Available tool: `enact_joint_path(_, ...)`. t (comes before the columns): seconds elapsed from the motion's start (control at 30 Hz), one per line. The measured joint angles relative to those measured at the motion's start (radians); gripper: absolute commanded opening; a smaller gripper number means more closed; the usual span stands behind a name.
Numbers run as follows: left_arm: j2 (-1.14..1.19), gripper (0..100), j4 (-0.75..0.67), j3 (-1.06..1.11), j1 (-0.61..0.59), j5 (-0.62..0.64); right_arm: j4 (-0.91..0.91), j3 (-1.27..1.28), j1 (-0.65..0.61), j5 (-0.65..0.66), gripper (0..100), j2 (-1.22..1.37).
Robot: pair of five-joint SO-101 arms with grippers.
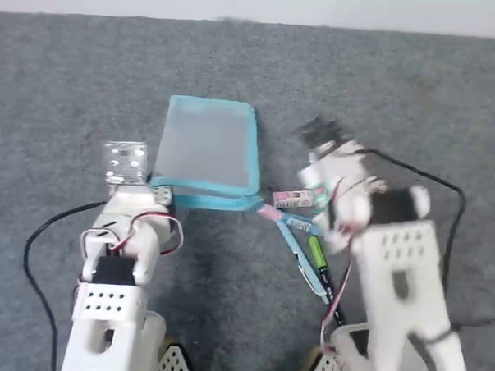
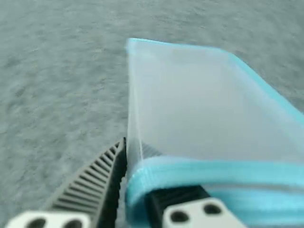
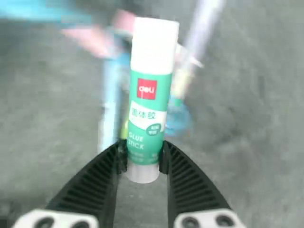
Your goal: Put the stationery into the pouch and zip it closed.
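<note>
Fingers [image 3: 100, 183] of the right gripper [image 3: 142, 164] are clamped on the base of the glue stick [image 3: 148, 90], which points out past their tips, and blurred pens [image 1: 298, 250] are seen on the grey table [image 3: 256, 95] just beyond it. The pouch [image 2: 199, 104] is pinched at a corner of its blue zip edge [image 2: 213, 173] by the left gripper [image 2: 133, 166], its body stretching away from those fingertips, with open table left beside it.

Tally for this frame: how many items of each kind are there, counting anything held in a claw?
Pouch: 1
Glue stick: 1, held in the right claw
Pens: 2, a blue pen and a green pen
Pink items, kind unclear: 2
Total: at least 6
</note>
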Motion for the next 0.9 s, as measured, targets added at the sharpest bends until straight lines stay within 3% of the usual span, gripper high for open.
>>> enact_joint_path(0.13,0.000,1,0.000,0.000,0.095,0.000,0.057,0.002,-0.192,-0.034,0.7,-0.035)
enact_joint_path(0.27,0.000,1,0.000,0.000,0.135,0.000,0.052,0.002,-0.261,-0.044,0.7,0.005)
enact_joint_path(0.6,0.000,1,0.000,0.000,0.141,0.000,0.000,-0.021,-0.275,-0.052,0.6,0.193)
enact_joint_path(0.9,0.000,1,0.000,0.000,0.153,-0.017,0.054,-0.319,-0.275,-0.158,0.6,0.431)
